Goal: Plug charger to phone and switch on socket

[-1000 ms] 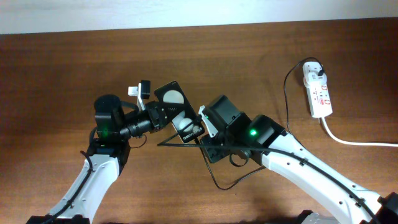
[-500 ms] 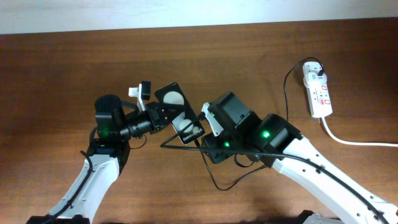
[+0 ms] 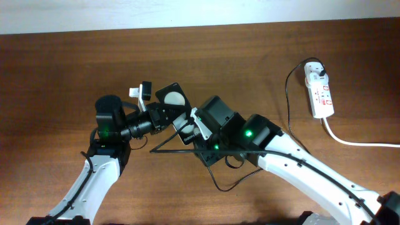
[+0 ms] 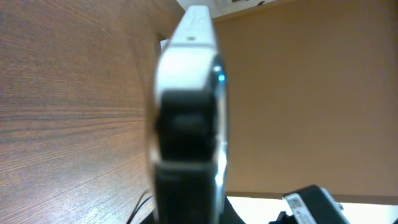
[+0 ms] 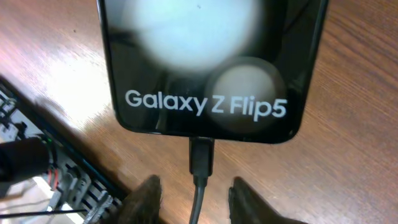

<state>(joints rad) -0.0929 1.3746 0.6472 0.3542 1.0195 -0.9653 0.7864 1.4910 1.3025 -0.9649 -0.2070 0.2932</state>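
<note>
The phone (image 3: pixel 175 99) is a black slab with two white reflections, held tilted off the table by my left gripper (image 3: pixel 161 117), which is shut on its edge. In the left wrist view the phone (image 4: pixel 189 68) shows edge-on in the jaws (image 4: pixel 186 186). In the right wrist view the phone (image 5: pixel 205 62) reads "Galaxy Z Flip5", and the charger's black connector (image 5: pixel 201 155) sits in its bottom port. My right gripper (image 5: pixel 196 199) is open, a finger on each side of the cable without touching it. The charger cable (image 3: pixel 288 100) runs to the white plug head (image 3: pixel 316 73) in the socket (image 3: pixel 321 95).
The socket's thick white cord (image 3: pixel 356 142) trails off to the right edge. A loop of the thin black cable (image 3: pixel 219 183) lies on the wooden table below my right arm (image 3: pixel 250 134). The white wall edge runs along the far side.
My right wrist swung a little right, then back left toward the phone. The taut cable stretch below the phone shifted left. The left arm and phone have held still.
</note>
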